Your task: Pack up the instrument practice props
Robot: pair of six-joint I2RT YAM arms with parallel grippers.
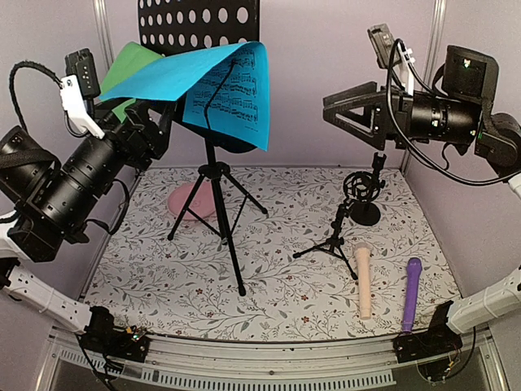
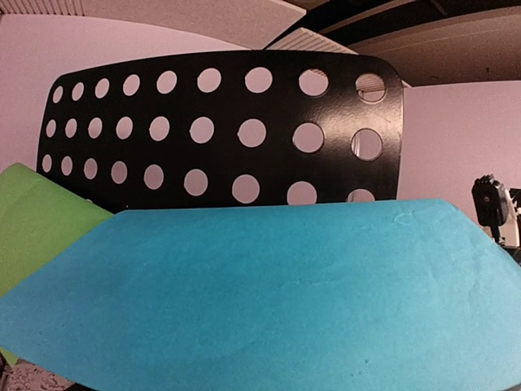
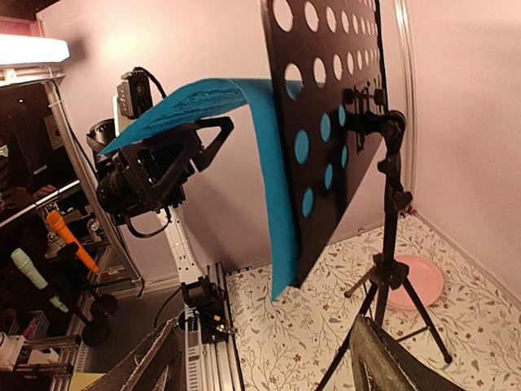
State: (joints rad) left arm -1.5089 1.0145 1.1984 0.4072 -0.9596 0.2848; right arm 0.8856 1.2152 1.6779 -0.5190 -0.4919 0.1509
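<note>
The black perforated music rack (image 1: 195, 20) stands on its tripod (image 1: 218, 212) at the back centre. A blue sheet-music paper (image 1: 220, 77) hangs from the rack, its near edge lifted and draped over my left gripper (image 1: 161, 116). That gripper (image 3: 207, 140) looks open under the sheet. In the left wrist view the blue paper (image 2: 260, 293) hides the fingers. A green paper (image 1: 130, 63) lies behind it on the left. My right gripper (image 1: 342, 110) hangs open in the air at the right, holding nothing. A beige microphone (image 1: 364, 281) and a purple microphone (image 1: 411, 293) lie at the front right.
Two small black mic supports stand right of centre: a low tripod (image 1: 330, 243) and a round-based one (image 1: 366, 213) with a ring mount. A pink plate (image 1: 191, 202) lies behind the tripod legs. Purple walls close in the floral mat (image 1: 285, 285).
</note>
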